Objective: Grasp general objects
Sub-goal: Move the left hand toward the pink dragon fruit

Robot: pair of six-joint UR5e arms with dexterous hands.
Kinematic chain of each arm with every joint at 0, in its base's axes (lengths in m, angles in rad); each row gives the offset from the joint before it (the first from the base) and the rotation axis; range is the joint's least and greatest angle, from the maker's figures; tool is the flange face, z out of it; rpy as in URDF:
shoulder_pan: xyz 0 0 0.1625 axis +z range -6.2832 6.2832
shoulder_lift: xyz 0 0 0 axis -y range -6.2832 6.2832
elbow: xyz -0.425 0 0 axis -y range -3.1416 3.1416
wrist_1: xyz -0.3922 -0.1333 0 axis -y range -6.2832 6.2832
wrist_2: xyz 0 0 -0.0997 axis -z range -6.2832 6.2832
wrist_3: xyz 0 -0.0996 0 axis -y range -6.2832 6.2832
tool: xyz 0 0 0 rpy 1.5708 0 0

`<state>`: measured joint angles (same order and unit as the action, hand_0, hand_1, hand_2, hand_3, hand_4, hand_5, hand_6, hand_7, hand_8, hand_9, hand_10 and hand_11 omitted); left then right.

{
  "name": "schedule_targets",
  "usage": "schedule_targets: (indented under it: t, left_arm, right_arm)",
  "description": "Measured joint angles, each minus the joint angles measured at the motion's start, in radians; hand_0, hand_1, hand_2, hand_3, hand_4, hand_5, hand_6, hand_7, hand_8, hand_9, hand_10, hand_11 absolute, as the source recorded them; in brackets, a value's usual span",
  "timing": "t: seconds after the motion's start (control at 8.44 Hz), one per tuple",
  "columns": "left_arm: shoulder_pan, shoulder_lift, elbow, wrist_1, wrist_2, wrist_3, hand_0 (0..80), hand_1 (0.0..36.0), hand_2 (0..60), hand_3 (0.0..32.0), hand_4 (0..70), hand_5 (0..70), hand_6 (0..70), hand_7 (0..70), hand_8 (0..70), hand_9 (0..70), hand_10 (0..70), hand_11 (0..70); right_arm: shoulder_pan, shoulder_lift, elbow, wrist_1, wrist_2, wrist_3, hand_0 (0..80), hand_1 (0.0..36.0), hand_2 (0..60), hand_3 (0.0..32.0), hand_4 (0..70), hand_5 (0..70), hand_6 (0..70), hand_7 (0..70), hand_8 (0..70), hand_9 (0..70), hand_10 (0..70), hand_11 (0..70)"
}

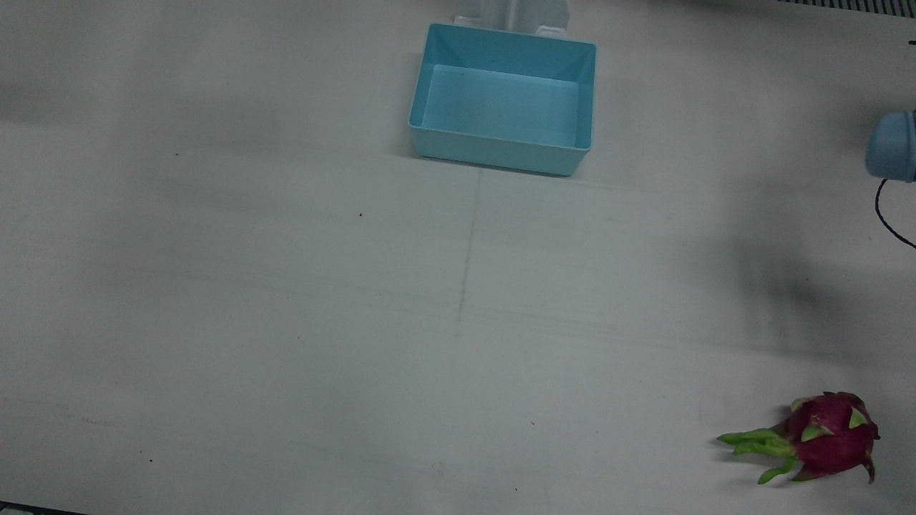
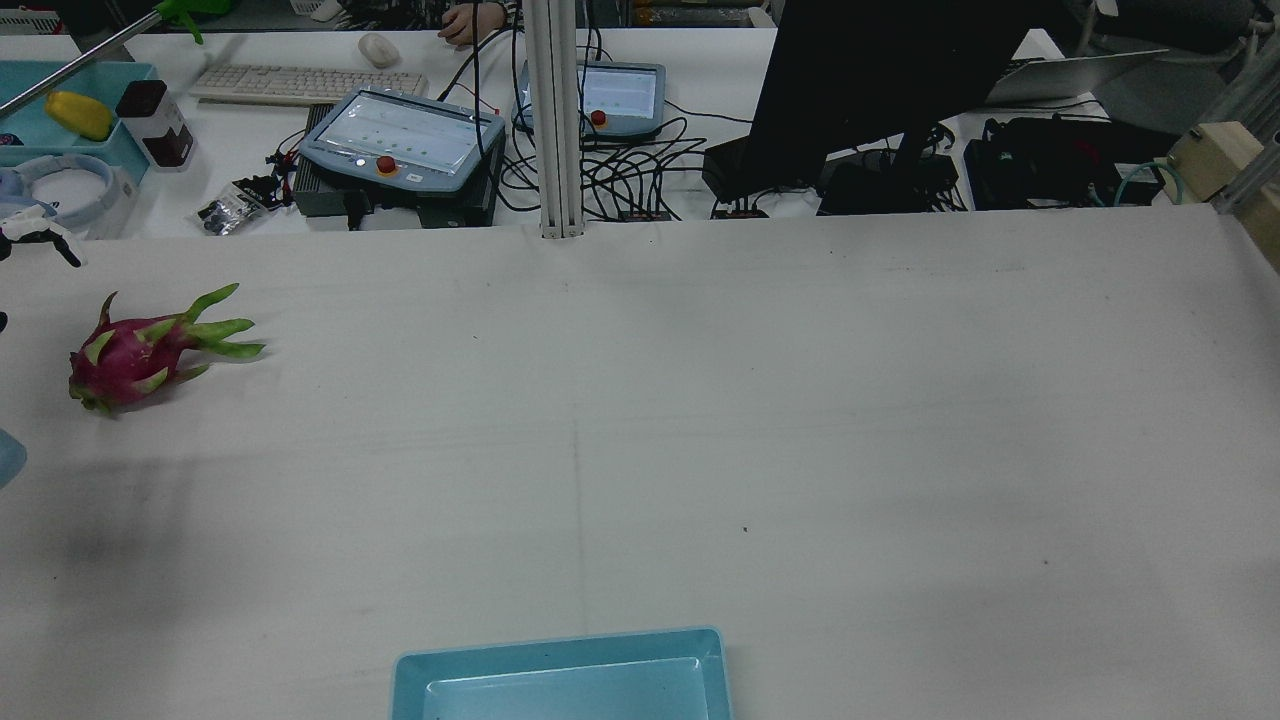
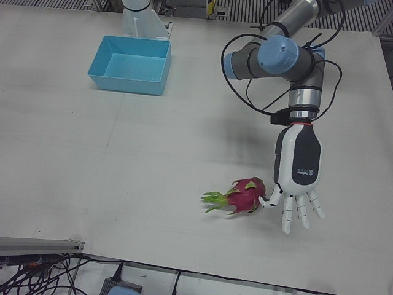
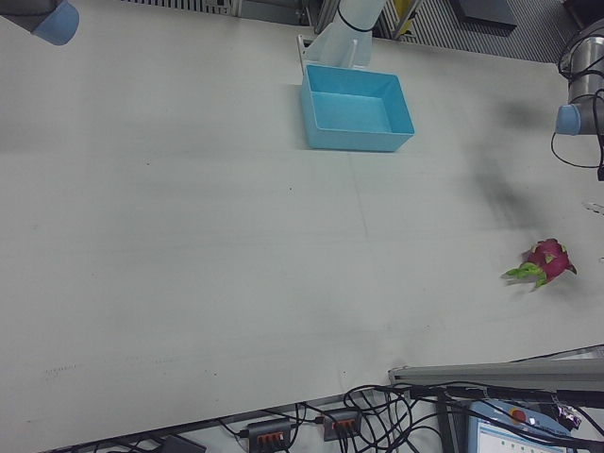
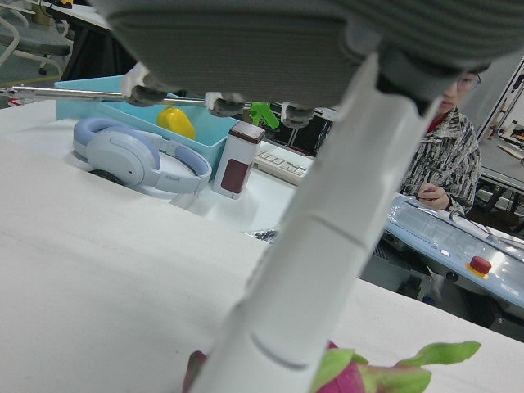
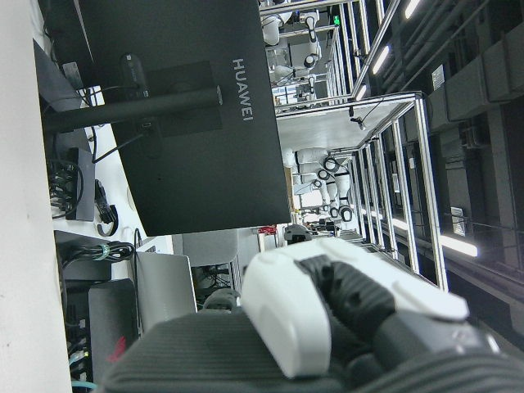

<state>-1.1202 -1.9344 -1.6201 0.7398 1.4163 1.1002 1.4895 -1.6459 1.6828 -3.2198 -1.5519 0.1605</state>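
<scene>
White lettering reading HUAWEI is showing on the back of a black monitor [image 6: 164, 115] in the right hand view. We are seeing a magenta dragon fruit [image 3: 244, 195] with green leafy tips lying on the white desk [image 1: 286, 322], near its operator-side edge on the robot's left half. Only the left-front view is showing the left robot hand [image 3: 297, 184] whole: fingers spread and pointing down, holding nothing, fingertips still a little clear of the fruit. We are seeing the right robot hand [image 6: 327, 327] only up close, so we cannot tell whether it is open or closed, but it is holding nothing. An empty blue bin [image 1: 503, 100] is sitting well apart, leaving wide bare desk between.
</scene>
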Motion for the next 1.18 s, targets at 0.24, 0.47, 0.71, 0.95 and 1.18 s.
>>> schedule_targets:
  t: [0.24, 0.47, 0.71, 0.95, 1.18]
  left_arm:
    - [0.057, -0.020, 0.022, 0.018, -0.053, 0.002, 80.0, 35.8, 0.2, 32.0, 0.0, 48.5, 0.0, 6.0, 1.1, 0.0, 0.0, 0.0]
    - [0.076, -0.041, 0.052, 0.022, -0.086, 0.001, 80.0, 34.6, 0.0, 32.0, 0.0, 48.4, 0.0, 6.3, 2.5, 0.0, 0.0, 0.0]
    - [0.086, -0.098, 0.122, 0.024, -0.102, 0.000, 80.0, 29.5, 0.0, 32.0, 0.0, 38.3, 0.0, 5.4, 2.6, 0.0, 0.0, 0.0]
    - [0.122, -0.132, 0.158, 0.028, -0.142, 0.000, 79.7, 23.9, 0.0, 32.0, 0.0, 40.2, 0.0, 4.2, 2.8, 0.0, 0.0, 0.0]
    - [0.149, -0.139, 0.189, 0.020, -0.170, 0.000, 78.4, 23.9, 0.0, 32.0, 0.0, 41.1, 0.0, 3.9, 3.2, 0.0, 0.0, 0.0]
  right_arm:
    - [0.000, 0.000, 0.000, 0.000, 0.000, 0.000, 0.0, 0.0, 0.0, 0.0, 0.0, 0.0, 0.0, 0.0, 0.0, 0.0, 0.0, 0.0]
    - [0.001, 0.000, 0.000, 0.000, 0.001, 0.001, 0.0, 0.0, 0.0, 0.0, 0.0, 0.0, 0.0, 0.0, 0.0, 0.0, 0.0, 0.0]
    - [0.000, 0.000, 0.000, 0.000, 0.000, 0.001, 0.0, 0.0, 0.0, 0.0, 0.0, 0.0, 0.0, 0.0, 0.0, 0.0, 0.0, 0.0]
    - [0.000, 0.000, 0.000, 0.000, 0.001, 0.001, 0.0, 0.0, 0.0, 0.0, 0.0, 0.0, 0.0, 0.0, 0.0, 0.0, 0.0, 0.0]
    - [0.000, 0.000, 0.000, 0.000, 0.000, 0.001, 0.0, 0.0, 0.0, 0.0, 0.0, 0.0, 0.0, 0.0, 0.0, 0.0, 0.0, 0.0]
